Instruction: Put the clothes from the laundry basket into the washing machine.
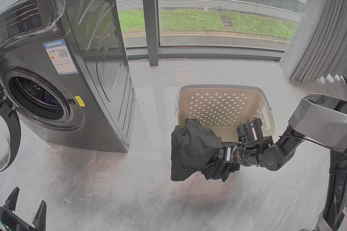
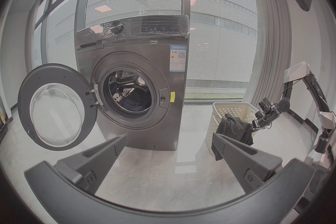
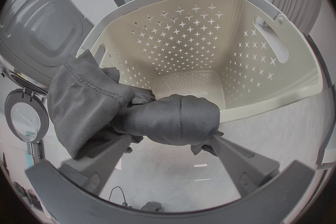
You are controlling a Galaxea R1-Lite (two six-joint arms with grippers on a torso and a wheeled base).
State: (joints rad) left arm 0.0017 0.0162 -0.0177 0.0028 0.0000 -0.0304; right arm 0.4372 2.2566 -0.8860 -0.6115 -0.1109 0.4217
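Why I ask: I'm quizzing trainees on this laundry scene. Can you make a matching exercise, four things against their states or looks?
Things
1. washing machine door
2. laundry basket
3. black garment
4. left gripper

States
A. fingers apart, nothing between them
B. cream, with star-shaped holes
C. swung wide open
D. between the right gripper's open fingers

Pairs: 1-C, 2-B, 3-D, 4-A
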